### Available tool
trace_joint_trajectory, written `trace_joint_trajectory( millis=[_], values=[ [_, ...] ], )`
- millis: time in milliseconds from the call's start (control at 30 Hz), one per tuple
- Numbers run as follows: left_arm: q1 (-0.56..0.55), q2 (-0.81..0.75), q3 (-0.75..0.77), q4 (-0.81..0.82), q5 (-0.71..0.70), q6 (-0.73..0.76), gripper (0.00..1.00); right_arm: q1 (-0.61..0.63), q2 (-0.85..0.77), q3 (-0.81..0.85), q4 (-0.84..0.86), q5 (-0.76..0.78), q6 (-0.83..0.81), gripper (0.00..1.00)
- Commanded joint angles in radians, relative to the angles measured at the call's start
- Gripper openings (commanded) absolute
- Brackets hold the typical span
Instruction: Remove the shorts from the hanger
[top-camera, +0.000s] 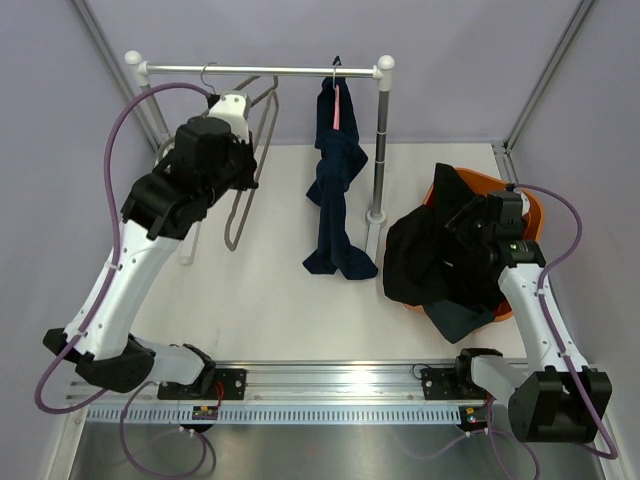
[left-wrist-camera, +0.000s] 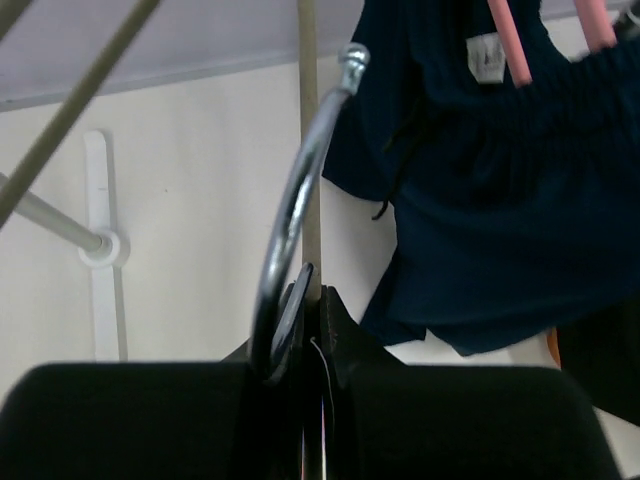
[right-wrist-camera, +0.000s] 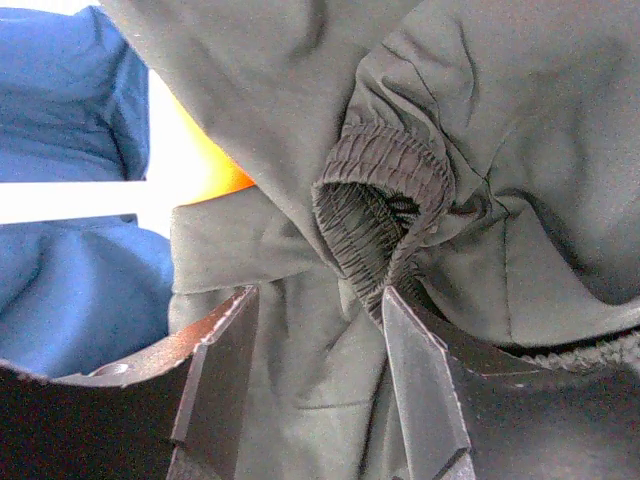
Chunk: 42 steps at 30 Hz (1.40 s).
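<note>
Presently, three limp dark cloth shorts are counted: a navy pair hangs from a pink plastic hanger on the silver metal rail; a black pair and a blue pair lie heaped in the orange plastic basket. Light, soft, liable to snag; best taken at the elastic waistband. Left gripper is closed tight on the steel hook of a second, bare hanger. Right gripper gapes over the black cloth, holding nothing.
</note>
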Motion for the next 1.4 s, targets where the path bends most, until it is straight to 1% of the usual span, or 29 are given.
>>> trace_joint_trajectory(
  millis=[0, 33, 100, 167, 200, 367, 567, 800, 1000, 1133, 1367],
  values=[
    [0.112, 0.06, 0.12, 0.08, 0.222, 0.062, 0.0, 0.006, -0.046, 0.03, -0.004, -0.004, -0.031, 0.62],
    [0.164, 0.075, 0.135, 0.092, 0.259, 0.063, 0.0, 0.008, -0.052, 0.03, 0.004, -0.019, -0.034, 0.62],
    [0.219, 0.115, 0.177, 0.134, 0.334, 0.074, 0.0, 0.006, -0.049, 0.042, -0.002, -0.042, -0.045, 0.62],
    [0.249, 0.153, 0.223, 0.142, 0.388, 0.091, 0.0, 0.008, -0.046, 0.062, -0.013, -0.056, -0.061, 0.63],
    [0.263, 0.173, 0.246, 0.148, 0.437, 0.098, 0.0, 0.008, -0.046, 0.065, -0.018, -0.057, -0.066, 0.63],
    [0.336, 0.284, 0.335, 0.194, 0.526, 0.106, 0.0, 0.008, -0.069, 0.073, -0.015, -0.059, -0.086, 0.64],
    [0.37, 0.414, 0.461, 0.188, 0.549, 0.104, 0.0, 0.008, -0.066, 0.081, -0.001, -0.083, -0.097, 0.64],
    [0.408, 0.499, 0.517, 0.246, 0.586, 0.08, 0.0, 0.008, -0.037, 0.098, 0.007, -0.082, -0.115, 0.65],
    [0.408, 0.529, 0.516, 0.234, 0.577, 0.078, 0.0, 0.006, -0.036, 0.085, 0.021, -0.093, -0.112, 0.65],
    [0.408, 0.508, 0.453, 0.237, 0.572, 0.081, 0.0, 0.008, -0.037, 0.081, 0.016, -0.093, -0.112, 0.65],
    [0.407, 0.447, 0.387, 0.241, 0.548, 0.094, 0.1, 0.008, -0.048, 0.079, 0.008, -0.094, -0.109, 0.65]
  ],
)
